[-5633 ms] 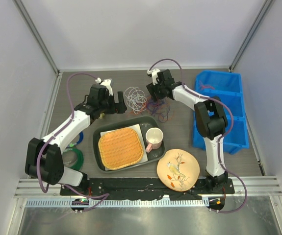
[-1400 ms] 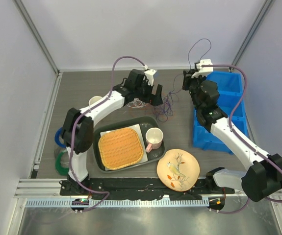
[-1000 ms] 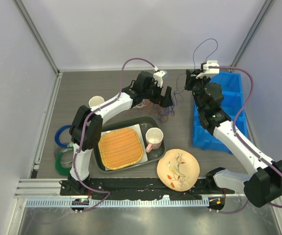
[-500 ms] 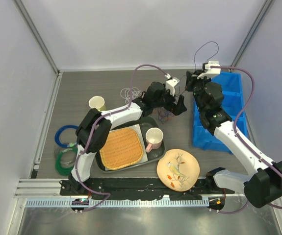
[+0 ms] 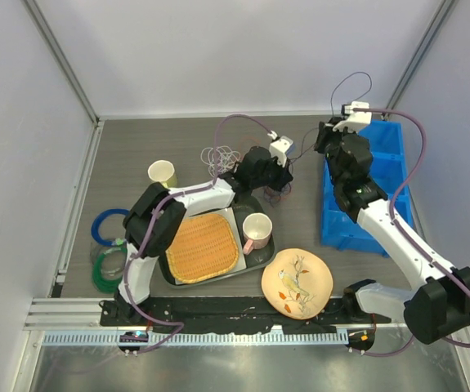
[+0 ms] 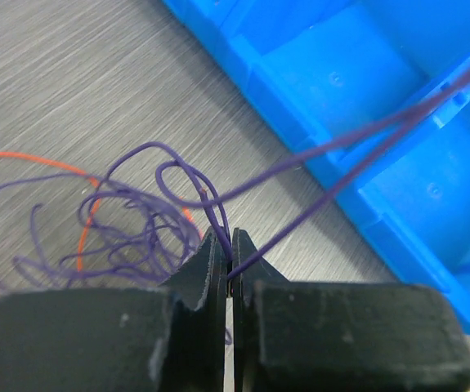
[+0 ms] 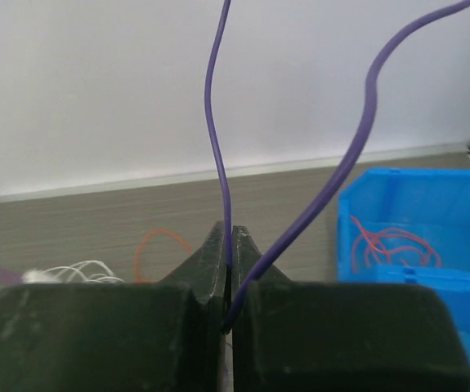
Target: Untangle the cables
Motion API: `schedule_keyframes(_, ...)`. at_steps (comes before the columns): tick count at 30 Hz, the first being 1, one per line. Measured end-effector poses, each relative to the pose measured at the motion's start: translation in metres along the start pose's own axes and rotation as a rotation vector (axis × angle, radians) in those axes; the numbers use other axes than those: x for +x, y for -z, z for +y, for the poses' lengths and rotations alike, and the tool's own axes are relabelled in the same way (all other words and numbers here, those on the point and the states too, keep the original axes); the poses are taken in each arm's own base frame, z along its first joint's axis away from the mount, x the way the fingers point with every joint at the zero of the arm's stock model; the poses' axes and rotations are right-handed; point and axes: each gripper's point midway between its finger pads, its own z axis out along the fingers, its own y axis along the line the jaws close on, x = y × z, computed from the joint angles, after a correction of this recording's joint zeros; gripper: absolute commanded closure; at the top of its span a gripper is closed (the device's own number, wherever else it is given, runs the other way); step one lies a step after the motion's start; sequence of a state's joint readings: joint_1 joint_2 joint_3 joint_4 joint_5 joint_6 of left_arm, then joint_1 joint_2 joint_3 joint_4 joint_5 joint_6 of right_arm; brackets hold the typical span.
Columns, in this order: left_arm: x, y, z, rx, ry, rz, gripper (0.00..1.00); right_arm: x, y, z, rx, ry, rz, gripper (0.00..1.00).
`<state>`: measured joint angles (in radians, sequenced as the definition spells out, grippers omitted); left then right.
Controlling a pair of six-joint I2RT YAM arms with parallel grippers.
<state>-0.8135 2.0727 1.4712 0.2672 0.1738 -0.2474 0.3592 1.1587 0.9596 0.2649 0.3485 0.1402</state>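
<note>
Hair-thin glossy cables (image 5: 277,192), purple, orange and white, loop loosely mid-frame; left claw (image 6: 228,255) and right claw (image 7: 228,245) each pinch a purple strand.

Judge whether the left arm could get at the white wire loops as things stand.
Probably not right now: nothing covers the white loops, but the left gripper is shut on the purple wire.

The cables (image 5: 277,190) lie just behind the tray (image 5: 259,261), with the bin (image 5: 391,155) to their right.
</note>
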Motion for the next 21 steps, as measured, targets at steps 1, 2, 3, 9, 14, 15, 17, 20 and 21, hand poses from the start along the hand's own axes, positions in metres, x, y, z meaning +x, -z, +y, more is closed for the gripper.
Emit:
schedule_keyframes(1,0.002,0.005,0.004,-0.027,-0.005,0.004,1.00,0.004,-0.002,-0.006,0.023,0.007,0.012,0.99)
schedule_keyframes(2,0.002,0.010,0.007,-0.048,-0.015,0.005,1.00,0.008,-0.005,-0.016,0.059,0.016,0.025,0.99)
schedule_keyframes(3,0.002,0.017,0.009,-0.076,-0.024,0.008,1.00,0.013,-0.008,-0.027,0.094,0.025,0.039,0.99)
schedule_keyframes(9,-0.049,0.066,0.031,-0.276,-0.069,-0.076,1.00,0.033,-0.015,-0.077,0.267,0.063,0.097,0.99)
schedule_keyframes(14,-0.066,0.097,0.069,-0.401,-0.024,-0.081,1.00,0.023,-0.015,-0.091,0.340,0.079,0.060,0.99)
schedule_keyframes(15,-0.064,0.101,0.080,-0.421,-0.012,-0.071,1.00,0.022,-0.016,-0.090,0.334,0.079,0.055,0.99)
schedule_keyframes(17,-0.057,0.109,0.101,-0.463,0.017,-0.047,1.00,0.022,-0.017,-0.085,0.302,0.075,0.057,0.99)
schedule_keyframes(20,-0.048,0.117,0.120,-0.502,0.048,-0.012,1.00,0.027,-0.021,-0.072,0.229,0.073,0.074,0.99)
schedule_keyframes(21,-0.045,0.119,0.124,-0.511,0.054,-0.002,0.98,0.029,-0.022,-0.070,0.215,0.073,0.080,1.00)
